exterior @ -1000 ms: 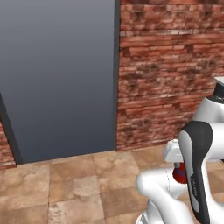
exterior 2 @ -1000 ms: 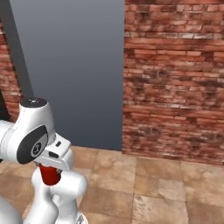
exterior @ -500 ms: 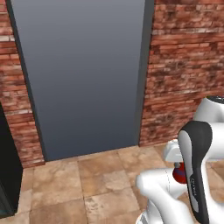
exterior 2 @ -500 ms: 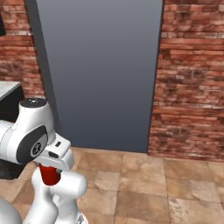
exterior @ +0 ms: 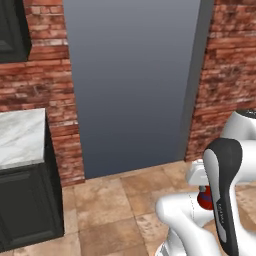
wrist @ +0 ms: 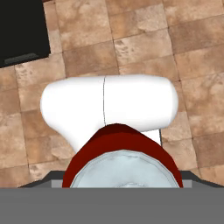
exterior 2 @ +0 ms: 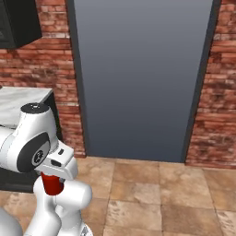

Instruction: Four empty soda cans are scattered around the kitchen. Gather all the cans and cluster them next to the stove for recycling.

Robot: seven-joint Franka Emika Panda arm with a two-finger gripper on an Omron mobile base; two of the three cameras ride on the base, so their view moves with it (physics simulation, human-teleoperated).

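Whole view has slid since a second ago: the grey door [exterior: 132, 85] sat left of frame, now centre, and a marble tabletop [exterior: 20, 135] over a dark cabinet [exterior: 27, 205] has come in at the left. That reads as the base turning or driving left; the things themselves have not shifted. Arm pose looks the same throughout, folded close over the base.

Red can [exterior 2: 52, 184] hangs under the wrist, claw [exterior 2: 52, 180] pinching it from above. Same can in the left base view [exterior: 204, 197], tucked behind the forearm. In the hand view its silver top and red wall [wrist: 122, 146] sit right against the camera, floor tiles [wrist: 144, 39] below. Fingers show on both sides of the can, and nothing else bears it, so the grip is judged sound.

Meaning for the task: one can is in transit, carried while the base hunts for the stove. No stove or other cans visible yet, so the drop-off is judged some way ahead.

Room and edges:
- Open tiled floor ahead, up to the door and brick wall [exterior 2: 216, 106].
- Tabletop's near right corner and the cabinet side stand close on the left; further leftward swing should mind that corner.
- Upper cabinet [exterior 2: 18, 23] high left, well clear of the folded arm.
- Can rides low and inboard, little risk of clipping anything.
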